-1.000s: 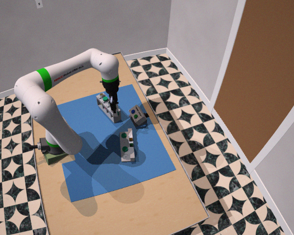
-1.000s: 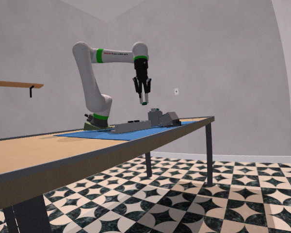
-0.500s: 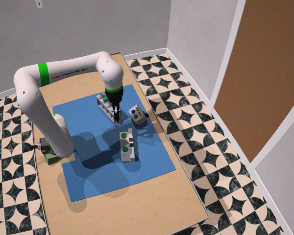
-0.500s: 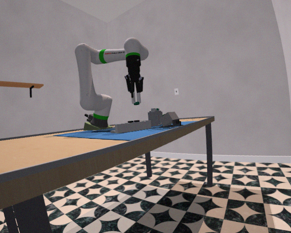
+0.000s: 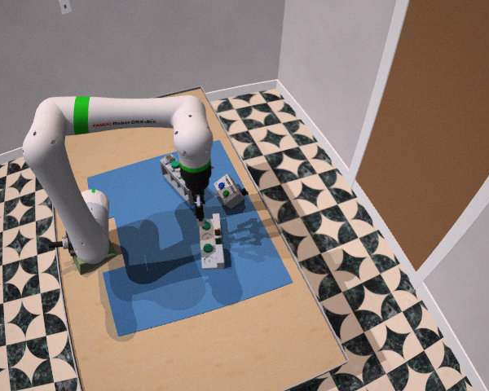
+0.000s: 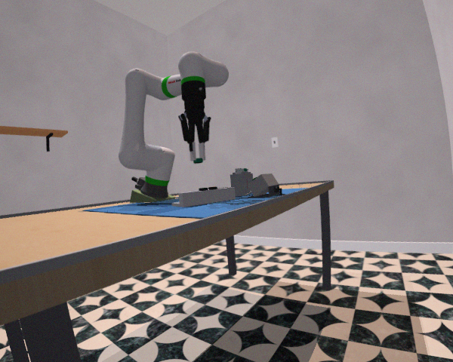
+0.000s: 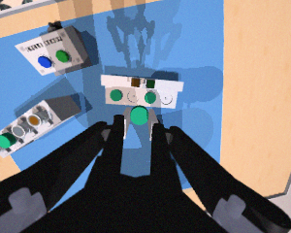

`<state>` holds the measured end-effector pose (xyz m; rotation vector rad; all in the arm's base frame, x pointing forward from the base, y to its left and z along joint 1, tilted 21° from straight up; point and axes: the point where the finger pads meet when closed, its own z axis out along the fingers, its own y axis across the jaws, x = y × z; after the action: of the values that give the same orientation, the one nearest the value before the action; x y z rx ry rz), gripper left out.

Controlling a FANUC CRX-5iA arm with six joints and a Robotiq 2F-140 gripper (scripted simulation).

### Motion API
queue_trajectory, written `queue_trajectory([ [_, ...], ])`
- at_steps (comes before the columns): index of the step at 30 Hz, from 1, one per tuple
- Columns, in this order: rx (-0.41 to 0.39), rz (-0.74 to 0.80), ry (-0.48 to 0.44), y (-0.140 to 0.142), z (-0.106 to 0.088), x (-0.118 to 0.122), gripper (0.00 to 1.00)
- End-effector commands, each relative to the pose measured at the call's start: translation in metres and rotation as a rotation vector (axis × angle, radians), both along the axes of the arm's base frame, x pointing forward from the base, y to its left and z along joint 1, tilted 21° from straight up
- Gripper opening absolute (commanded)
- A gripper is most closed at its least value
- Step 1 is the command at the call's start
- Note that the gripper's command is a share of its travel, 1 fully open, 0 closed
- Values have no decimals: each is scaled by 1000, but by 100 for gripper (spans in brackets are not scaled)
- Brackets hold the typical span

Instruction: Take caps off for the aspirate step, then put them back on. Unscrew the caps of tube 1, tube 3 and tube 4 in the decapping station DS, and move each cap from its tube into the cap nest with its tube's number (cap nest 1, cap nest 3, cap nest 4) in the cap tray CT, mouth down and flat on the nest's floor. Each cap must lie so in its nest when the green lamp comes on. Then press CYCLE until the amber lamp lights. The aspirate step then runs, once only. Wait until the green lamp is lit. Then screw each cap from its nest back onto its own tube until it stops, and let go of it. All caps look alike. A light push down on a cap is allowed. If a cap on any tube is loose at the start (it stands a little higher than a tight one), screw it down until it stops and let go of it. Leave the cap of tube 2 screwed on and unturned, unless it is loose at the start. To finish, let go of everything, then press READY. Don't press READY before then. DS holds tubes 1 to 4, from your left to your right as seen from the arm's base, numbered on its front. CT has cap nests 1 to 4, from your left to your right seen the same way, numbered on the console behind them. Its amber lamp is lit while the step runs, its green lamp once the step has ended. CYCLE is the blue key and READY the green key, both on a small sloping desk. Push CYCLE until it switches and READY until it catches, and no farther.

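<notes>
My pincer [image 7: 138,130] grips a green cap [image 7: 139,116] | cap tray [image 7: 174,87] just ahead, below | keys desk [image 7: 29,49] far left

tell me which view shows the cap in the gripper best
Wrist view: the green cap sits large between the gripper fingers, above the cap tray. Exterior view shows only its small edge at the fingertips; in the top view the gripper hides it.
</notes>
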<state>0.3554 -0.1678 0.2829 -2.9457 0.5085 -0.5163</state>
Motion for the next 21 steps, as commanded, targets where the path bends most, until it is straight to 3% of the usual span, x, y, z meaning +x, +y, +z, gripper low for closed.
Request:
queue_trajectory([
  [1, 12, 9, 2, -32, -4, -4, 0],
  [10, 12, 9, 2, -81, -10, -11, 0],
  [21, 12, 9, 2, -83, -15, -9, 0],
])
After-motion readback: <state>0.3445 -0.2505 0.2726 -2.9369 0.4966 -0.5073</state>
